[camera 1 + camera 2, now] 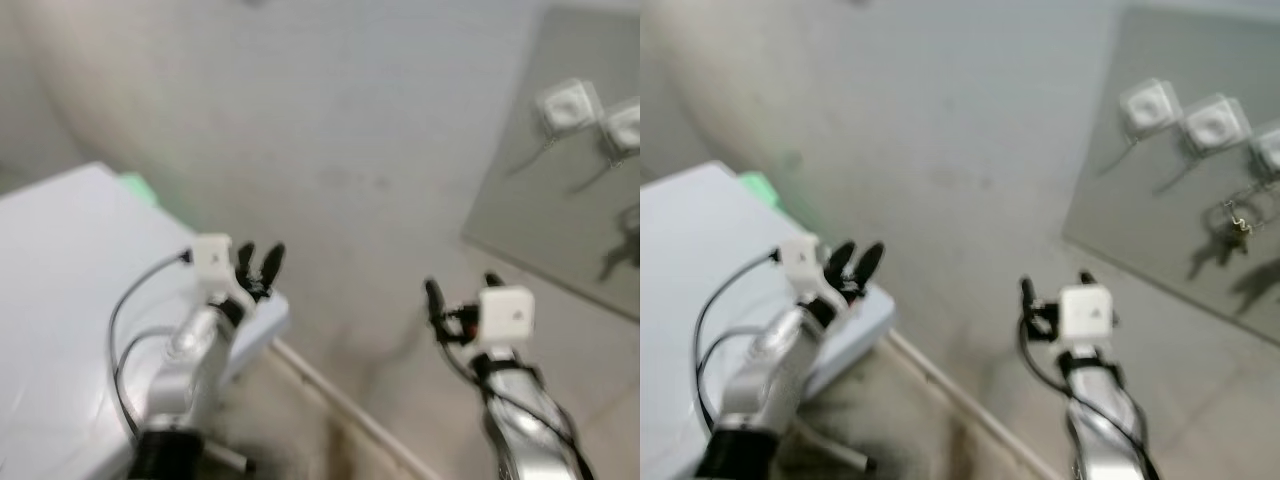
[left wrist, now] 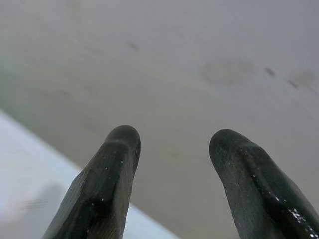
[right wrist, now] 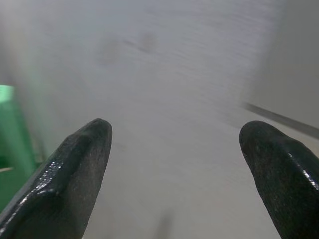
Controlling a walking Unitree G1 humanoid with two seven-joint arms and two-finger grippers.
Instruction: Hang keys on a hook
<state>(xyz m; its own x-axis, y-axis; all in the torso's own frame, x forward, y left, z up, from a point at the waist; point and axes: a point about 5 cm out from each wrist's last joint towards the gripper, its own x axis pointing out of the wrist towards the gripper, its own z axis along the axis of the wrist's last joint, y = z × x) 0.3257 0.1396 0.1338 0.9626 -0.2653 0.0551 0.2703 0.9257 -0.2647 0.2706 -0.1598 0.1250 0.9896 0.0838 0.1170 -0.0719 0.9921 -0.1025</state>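
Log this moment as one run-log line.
left gripper: open, empty, over white surface edge | right gripper: open, empty, facing wall | keys: on a wall hook, upper right | view: blurred

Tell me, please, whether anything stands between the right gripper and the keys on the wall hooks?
Nothing visible does. The keys already hang under a white hook on the grey panel, up and to the right of the right gripper, with bare wall between. Its fingers are open and empty.
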